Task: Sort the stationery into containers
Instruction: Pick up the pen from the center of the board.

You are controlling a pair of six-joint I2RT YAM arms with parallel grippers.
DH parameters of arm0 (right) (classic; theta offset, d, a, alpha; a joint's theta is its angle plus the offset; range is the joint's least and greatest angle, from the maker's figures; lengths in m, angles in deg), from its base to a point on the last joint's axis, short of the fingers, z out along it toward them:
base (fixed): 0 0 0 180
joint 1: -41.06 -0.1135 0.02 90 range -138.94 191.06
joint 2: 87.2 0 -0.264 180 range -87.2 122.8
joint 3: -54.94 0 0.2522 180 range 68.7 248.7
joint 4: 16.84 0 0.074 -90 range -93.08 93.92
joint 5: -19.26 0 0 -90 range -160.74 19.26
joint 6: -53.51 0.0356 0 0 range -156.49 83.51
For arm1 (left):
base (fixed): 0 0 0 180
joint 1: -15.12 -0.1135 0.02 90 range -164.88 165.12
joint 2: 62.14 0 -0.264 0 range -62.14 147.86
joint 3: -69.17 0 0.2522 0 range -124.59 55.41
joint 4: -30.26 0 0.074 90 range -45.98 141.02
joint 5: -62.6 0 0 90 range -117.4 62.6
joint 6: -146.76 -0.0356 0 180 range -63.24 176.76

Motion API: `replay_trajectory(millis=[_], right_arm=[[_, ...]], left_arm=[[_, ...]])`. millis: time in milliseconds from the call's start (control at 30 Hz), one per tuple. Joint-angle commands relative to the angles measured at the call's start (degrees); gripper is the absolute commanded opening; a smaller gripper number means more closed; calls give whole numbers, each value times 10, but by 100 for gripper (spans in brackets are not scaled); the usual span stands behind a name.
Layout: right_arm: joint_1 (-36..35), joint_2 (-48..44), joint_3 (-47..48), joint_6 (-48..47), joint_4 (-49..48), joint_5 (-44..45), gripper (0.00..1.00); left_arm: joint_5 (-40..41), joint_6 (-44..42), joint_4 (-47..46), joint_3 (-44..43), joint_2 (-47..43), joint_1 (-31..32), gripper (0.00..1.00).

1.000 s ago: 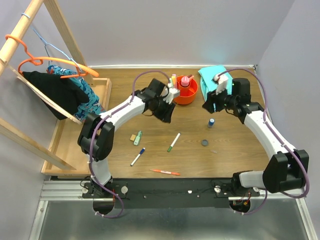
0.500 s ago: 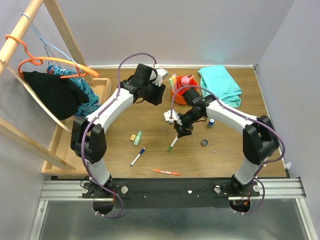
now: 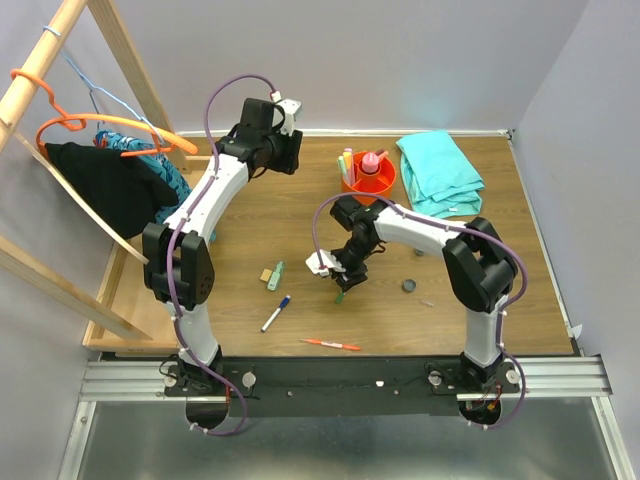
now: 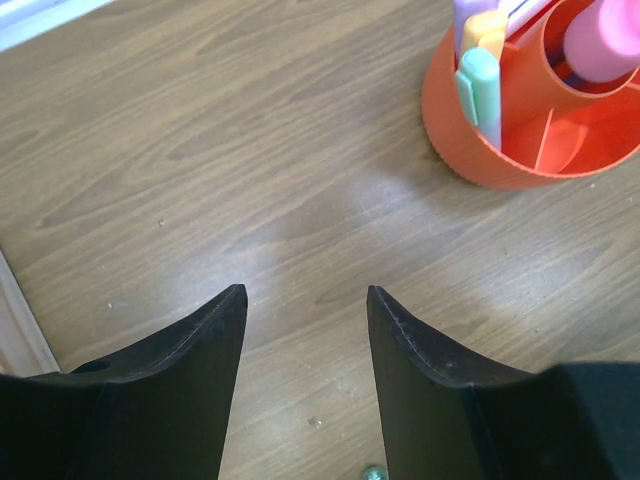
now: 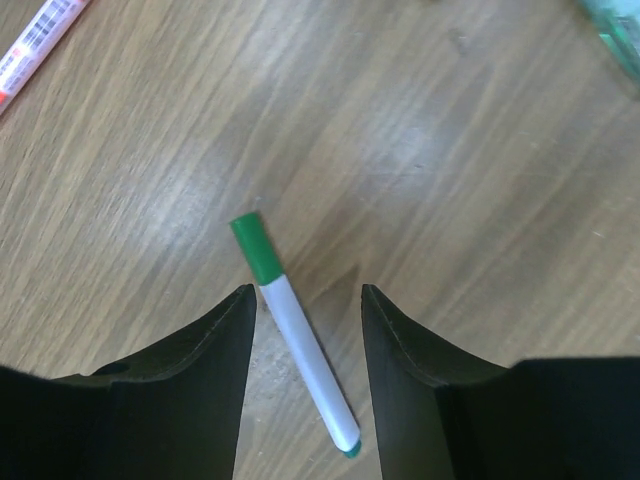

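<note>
Right wrist view: my right pincer point(image 5: 305, 300) is released, jaws spread either side of the green-capped marker point(image 5: 296, 350). The marker lies flat on the counter point(image 5: 480, 150), in the gap, touching neither finger. Spread that wide so both pads clear the barrel before I close. The marker sits a bit skewed to the jaws, so the grip would land on the white barrel just under the cap and might pivot. Orange pen point(image 5: 40, 45) is in the corner, well apart.

Left wrist view: left pincer point(image 4: 305, 295) is also released and empty, over bare wood near the orange tub point(image 4: 470, 140). My guess is it's parked aside to leave the tub free. The tub holds pastel highlighters point(image 4: 478, 85) in an outer compartment and the pink glue bottle point(image 4: 605, 35) in the central cup.

Top view: blue-capped pen point(image 3: 276, 313), tan eraser point(image 3: 266, 273) and dark disc point(image 3: 409, 285) are not yet sorted. Next call: close, lift, carry to the tub.
</note>
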Motion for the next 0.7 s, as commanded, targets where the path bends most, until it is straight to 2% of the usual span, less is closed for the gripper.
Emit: replay_trajectory(millis=[0, 667], right_arm=[[-11, 17, 9, -43, 47, 34, 54], [-36, 23, -56, -3, -50, 58, 43]], left_arm=[[-5, 12, -9, -23, 3, -3, 61], [-8, 19, -12, -19, 10, -9, 61]])
